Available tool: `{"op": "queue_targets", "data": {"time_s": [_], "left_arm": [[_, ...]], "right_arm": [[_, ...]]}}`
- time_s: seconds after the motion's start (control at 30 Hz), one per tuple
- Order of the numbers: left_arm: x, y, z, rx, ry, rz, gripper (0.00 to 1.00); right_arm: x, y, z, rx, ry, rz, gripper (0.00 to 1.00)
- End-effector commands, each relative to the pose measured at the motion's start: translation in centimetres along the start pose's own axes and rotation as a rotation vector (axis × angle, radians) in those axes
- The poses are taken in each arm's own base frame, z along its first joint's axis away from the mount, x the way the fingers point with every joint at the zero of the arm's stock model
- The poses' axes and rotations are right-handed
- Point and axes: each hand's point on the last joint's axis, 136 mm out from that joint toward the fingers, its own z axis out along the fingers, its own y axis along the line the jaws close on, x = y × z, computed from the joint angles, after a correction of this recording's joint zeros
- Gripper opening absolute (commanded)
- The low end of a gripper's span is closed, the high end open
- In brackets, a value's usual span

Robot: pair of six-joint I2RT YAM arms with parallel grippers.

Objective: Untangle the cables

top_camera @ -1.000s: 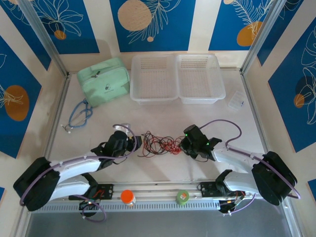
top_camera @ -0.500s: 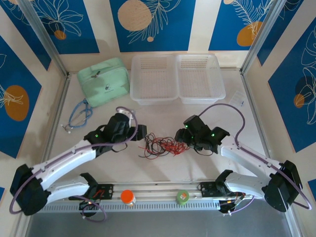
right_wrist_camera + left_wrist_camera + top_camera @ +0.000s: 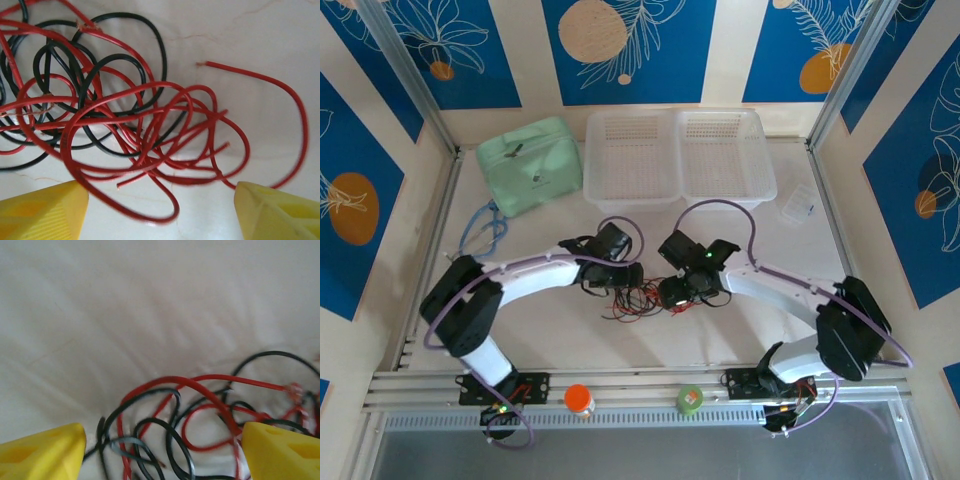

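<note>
Cables [image 3: 638, 297]: a loose tangle of thin red and black wires lying on the counter [image 3: 570, 345], at the middle of the top view, between the two tools.
Cables in the left wrist view [image 3: 200, 410]: red and black loops cross one another in the lower centre and lower right of the frame; the picture is slightly blurred.
Cables in the right wrist view [image 3: 115, 110]: red loops mixed with black ones spread over the left and centre; one red end curves free towards the right edge.
Left tool [image 3: 623, 277]: low over the left edge of the tangle; its yellow fingers [image 3: 45, 450] stand wide apart at the bottom corners, clamped on nothing [image 3: 162, 432].
Right tool [image 3: 676, 292]: low over the right edge of the tangle; its fingers [image 3: 40, 210] are likewise spread, with wire lying between them, ungripped [image 3: 161, 190].
Upper centre: two white perforated baskets [image 3: 635, 155] side by side.
Upper left: a mint-green pouch [image 3: 530, 165], and below it a looped blue-grey cord [image 3: 483, 232].
</note>
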Motion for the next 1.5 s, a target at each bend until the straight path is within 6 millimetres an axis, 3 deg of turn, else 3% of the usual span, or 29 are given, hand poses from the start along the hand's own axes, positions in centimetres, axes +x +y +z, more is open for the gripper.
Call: {"op": "queue_targets", "data": {"time_s": [0.0, 0.13, 0.23, 0.33, 0.5, 0.73, 0.87, 0.97, 1.13, 1.27, 1.47], "left_arm": [[1.1, -0.4, 1.8, 0.026, 0.046, -0.040, 0.77], [2.5, 1.2, 2.9, -0.011, 0.064, -0.060, 0.67], [3.6, 2.6, 2.9, -0.047, 0.076, -0.066, 0.44], [4.4, 4.0, 2.7, -0.080, 0.071, -0.077, 0.23], [4.6, 6.4, 1.7, -0.155, 0.033, -0.085, 0.04], [1.6, 6.6, -0.9, -0.155, -0.133, -0.065, 0.00], [-0.3, 5.9, -2.4, -0.116, -0.247, -0.038, 0.02], [-1.4, 5.6, -3.4, -0.095, -0.320, -0.019, 0.05], [-2.1, 7.9, -5.2, -0.204, -0.403, -0.003, 0.06], [-2.4, 9.7, -6.8, -0.278, -0.433, -0.002, 0.08], [-3.2, 9.5, -9.0, -0.273, -0.493, 0.052, 0.36]], "right_arm": [[-0.5, 1.1, 2.2, -0.057, 0.021, -0.078, 0.74], [-0.8, 0.8, 4.6, -0.057, 0.045, -0.001, 0.61], [-1.0, -0.4, 5.2, -0.014, 0.034, 0.085, 0.40], [-1.1, -1.6, 4.6, 0.007, -0.009, 0.179, 0.22], [-1.1, -3.0, 2.4, -0.068, -0.124, 0.365, 0.00], [-1.5, -3.5, -1.3, -0.484, -0.318, 0.661, 0.00], [-0.8, -4.4, -1.9, -0.578, -0.338, 0.757, 0.00], [0.4, -4.9, -0.9, -0.534, -0.295, 0.790, 0.00], [3.5, -6.9, 1.7, -0.368, -0.187, 0.891, 0.07], [5.1, -8.2, 1.7, -0.237, -0.153, 0.876, 0.29], [5.8, -8.7, -0.3, -0.143, -0.134, 0.777, 0.49]]}}
